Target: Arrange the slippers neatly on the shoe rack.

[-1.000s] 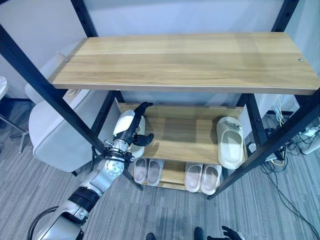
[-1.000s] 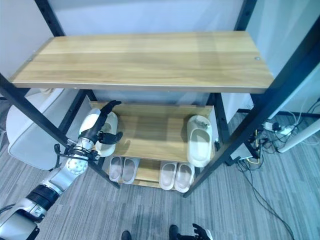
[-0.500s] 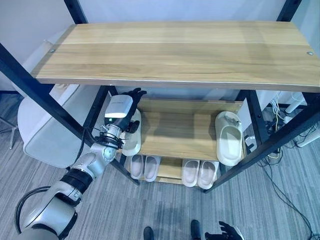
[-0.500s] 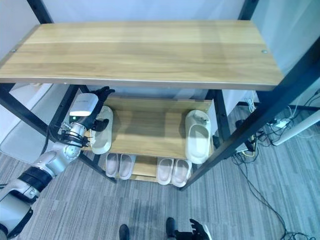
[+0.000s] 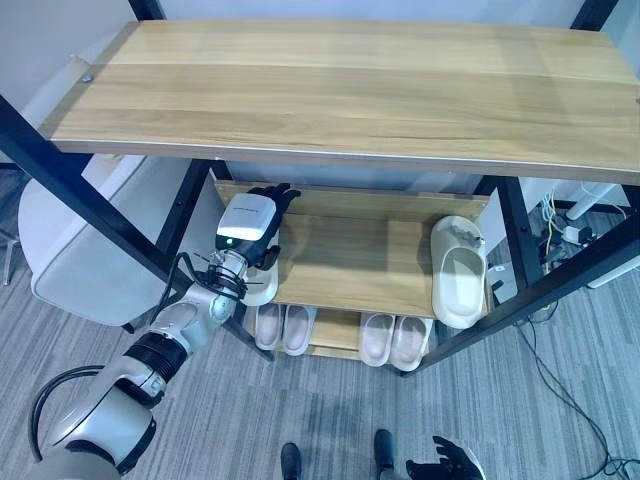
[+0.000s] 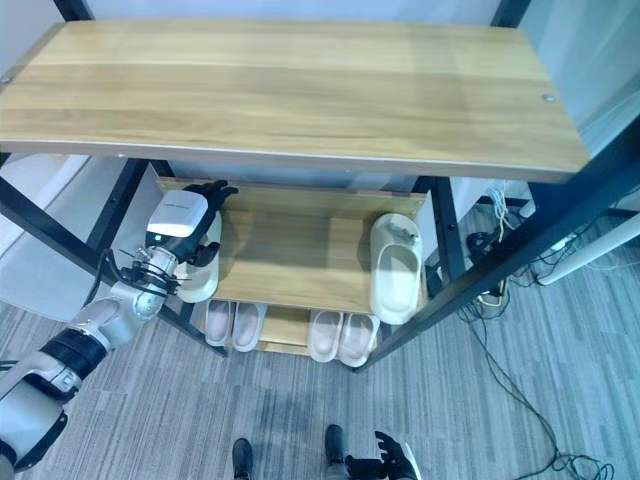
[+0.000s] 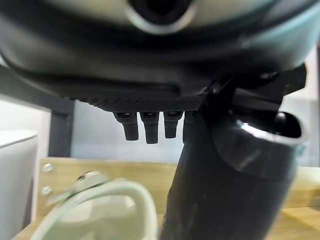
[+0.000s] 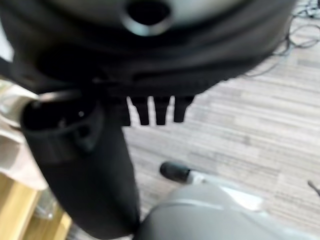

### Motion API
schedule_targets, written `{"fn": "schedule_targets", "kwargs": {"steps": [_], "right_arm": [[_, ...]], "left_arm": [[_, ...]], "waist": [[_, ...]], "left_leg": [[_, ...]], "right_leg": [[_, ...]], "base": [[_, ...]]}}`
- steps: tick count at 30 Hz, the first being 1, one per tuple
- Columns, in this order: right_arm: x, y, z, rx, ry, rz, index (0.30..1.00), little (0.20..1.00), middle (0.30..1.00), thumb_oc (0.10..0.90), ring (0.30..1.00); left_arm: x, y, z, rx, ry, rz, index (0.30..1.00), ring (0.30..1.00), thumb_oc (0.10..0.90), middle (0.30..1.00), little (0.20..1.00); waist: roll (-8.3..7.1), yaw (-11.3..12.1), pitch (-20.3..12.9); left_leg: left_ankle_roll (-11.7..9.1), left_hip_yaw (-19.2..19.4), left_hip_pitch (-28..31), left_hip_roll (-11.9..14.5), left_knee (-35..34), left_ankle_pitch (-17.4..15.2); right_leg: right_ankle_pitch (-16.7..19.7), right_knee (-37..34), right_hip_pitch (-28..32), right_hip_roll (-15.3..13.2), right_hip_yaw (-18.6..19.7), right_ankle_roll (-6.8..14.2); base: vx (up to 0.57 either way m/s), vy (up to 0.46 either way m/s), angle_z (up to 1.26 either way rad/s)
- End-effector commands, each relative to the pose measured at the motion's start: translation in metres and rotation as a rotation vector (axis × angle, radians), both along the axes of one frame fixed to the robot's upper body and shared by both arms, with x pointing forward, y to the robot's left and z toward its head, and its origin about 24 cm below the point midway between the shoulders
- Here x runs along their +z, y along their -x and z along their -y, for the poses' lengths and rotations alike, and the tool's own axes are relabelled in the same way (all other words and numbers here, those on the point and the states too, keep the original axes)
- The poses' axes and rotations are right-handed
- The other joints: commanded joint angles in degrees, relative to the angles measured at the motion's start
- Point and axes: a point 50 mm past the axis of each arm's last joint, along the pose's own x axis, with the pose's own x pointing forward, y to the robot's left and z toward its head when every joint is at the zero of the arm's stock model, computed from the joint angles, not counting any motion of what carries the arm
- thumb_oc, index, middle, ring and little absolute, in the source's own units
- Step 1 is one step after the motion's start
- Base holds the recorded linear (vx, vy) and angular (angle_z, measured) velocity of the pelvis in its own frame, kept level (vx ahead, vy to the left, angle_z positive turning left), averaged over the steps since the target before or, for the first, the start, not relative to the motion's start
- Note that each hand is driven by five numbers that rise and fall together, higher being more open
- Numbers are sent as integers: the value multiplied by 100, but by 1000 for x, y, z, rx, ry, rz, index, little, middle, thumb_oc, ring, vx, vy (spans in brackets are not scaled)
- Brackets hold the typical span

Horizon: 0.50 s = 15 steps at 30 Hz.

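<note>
On the shoe rack (image 5: 400, 260) middle shelf, the left robot hand (image 5: 255, 225), fingers straight, hovers above a slipper (image 6: 200, 285).

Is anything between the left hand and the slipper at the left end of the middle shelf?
Nothing visible. The left hand is right over the left slipper on the middle shelf, fingers extended. The other slipper lies well off at the shelf's right end.
</note>
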Motion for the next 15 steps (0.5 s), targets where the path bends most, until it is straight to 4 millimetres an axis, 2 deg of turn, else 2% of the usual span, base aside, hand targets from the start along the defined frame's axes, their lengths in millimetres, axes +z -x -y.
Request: {"fn": "schedule_targets", "kwargs": {"steps": [1,15], "right_arm": [[4,-2,6,-2,31,39,900,900,900,800,900],[2,-1,2,5,15,24,900,900,900,800,900]], "left_arm": [[100,-21,1,15,-22,363,900,900,800,900,900],[100,-17,0,13,-39,379,900,900,800,900,900]], "waist": [[78,115,68],[82,174,36]], "left_leg": [[19,-131,-67,-371,15,-306],[17,-147,101,-374,15,-343]], "right_leg": [[-289,30,140,-89,-68,545],[-335,30,289,-91,-112,537]], "base": [[0,0,0],[0,0,0]]}}
